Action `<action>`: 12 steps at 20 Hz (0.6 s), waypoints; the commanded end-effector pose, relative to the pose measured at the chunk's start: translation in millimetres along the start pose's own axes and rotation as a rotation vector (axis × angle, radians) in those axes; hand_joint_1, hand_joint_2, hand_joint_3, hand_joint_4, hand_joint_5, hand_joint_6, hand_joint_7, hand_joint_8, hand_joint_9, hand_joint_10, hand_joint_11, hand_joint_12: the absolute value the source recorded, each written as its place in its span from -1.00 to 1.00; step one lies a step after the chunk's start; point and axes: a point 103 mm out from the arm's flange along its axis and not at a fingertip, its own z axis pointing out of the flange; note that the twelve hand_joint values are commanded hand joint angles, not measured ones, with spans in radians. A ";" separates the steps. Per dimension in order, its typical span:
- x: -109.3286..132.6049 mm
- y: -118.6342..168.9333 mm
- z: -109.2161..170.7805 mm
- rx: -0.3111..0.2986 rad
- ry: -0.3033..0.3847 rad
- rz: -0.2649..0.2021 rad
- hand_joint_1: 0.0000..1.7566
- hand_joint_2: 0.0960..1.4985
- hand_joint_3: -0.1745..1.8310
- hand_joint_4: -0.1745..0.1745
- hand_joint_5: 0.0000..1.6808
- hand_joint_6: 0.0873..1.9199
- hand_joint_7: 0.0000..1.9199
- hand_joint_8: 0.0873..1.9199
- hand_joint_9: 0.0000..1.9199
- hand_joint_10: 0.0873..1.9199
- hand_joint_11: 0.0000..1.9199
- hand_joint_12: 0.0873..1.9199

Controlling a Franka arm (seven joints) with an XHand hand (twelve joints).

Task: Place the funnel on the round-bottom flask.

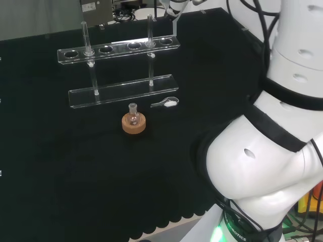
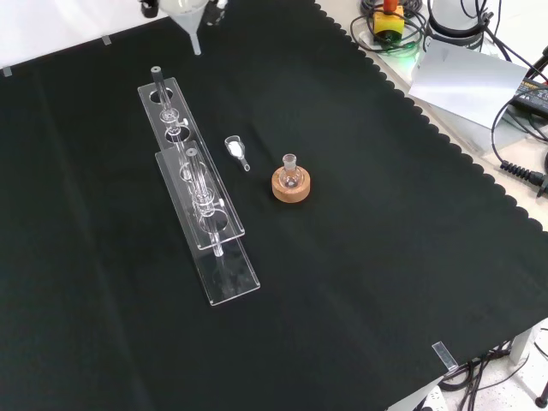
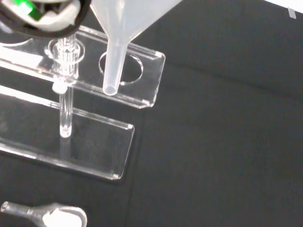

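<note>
A clear plastic funnel (image 2: 189, 17) hangs in the air at the top edge of the front view, spout down, above the far end of the rack. The hand (image 2: 151, 7) holds it by the cone, with fingers on both sides. In the wrist view the funnel's spout (image 3: 115, 61) points at the rack's end hole, beside a blurred part of the hand (image 3: 49, 14). The small round-bottom flask (image 1: 133, 116) stands upright on a cork ring (image 1: 133, 126) mid-cloth, well away from the funnel. In the front view the flask (image 2: 290, 169) has its neck open.
A clear two-tier test-tube rack (image 2: 199, 184) with two upright tubes lies to the left of the flask in the front view. A clear scoop with white powder (image 2: 235, 149) lies between rack and flask. The arm's white links (image 1: 272, 151) stand at the head view's right.
</note>
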 end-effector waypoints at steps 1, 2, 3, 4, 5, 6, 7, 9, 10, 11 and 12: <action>12.4 -48.7 5.1 -0.014 -0.015 0.007 0.06 -0.19 -0.26 -0.51 -0.12 0.09 -0.32 0.28 0.08 -0.06 -0.30 0.14; 13.9 -53.5 7.3 -0.015 -0.014 0.008 0.06 -0.19 -0.25 -0.51 -0.12 0.09 -0.32 0.28 0.08 -0.06 -0.30 0.14; 19.6 -58.6 9.7 -0.019 -0.019 0.013 0.06 -0.19 -0.25 -0.51 -0.12 0.09 -0.32 0.28 0.08 -0.06 -0.30 0.14; 23.1 -63.5 12.2 -0.020 -0.023 0.014 0.06 -0.19 -0.25 -0.51 -0.12 0.09 -0.32 0.28 0.08 -0.05 -0.30 0.14; 28.9 -69.3 14.5 -0.021 -0.027 0.010 0.06 -0.19 -0.25 -0.51 -0.12 0.09 -0.32 0.28 0.08 -0.05 -0.30 0.14; 36.1 -76.0 16.7 -0.025 -0.033 0.009 0.05 -0.19 -0.25 -0.51 -0.12 0.09 -0.32 0.28 0.08 -0.05 -0.30 0.14; 42.0 -81.8 18.4 -0.027 -0.038 0.008 0.05 -0.19 -0.25 -0.51 -0.12 0.10 -0.32 0.27 0.08 -0.05 -0.30 0.14; 50.5 -90.7 21.7 -0.025 -0.038 0.002 0.05 -0.19 -0.25 -0.51 -0.12 0.10 -0.32 0.27 0.08 -0.05 -0.30 0.14; 55.2 -94.3 23.2 -0.026 -0.038 -0.006 0.05 -0.19 -0.25 -0.51 -0.12 0.10 -0.32 0.27 0.08 -0.05 -0.30 0.14; 60.9 -97.7 25.0 -0.023 -0.042 -0.011 0.05 -0.19 -0.25 -0.51 -0.12 0.10 -0.32 0.27 0.08 -0.05 -0.30 0.14; 66.3 -100.5 27.0 -0.025 -0.048 -0.013 0.05 -0.19 -0.25 -0.52 -0.12 0.10 -0.32 0.27 0.08 -0.05 -0.30 0.14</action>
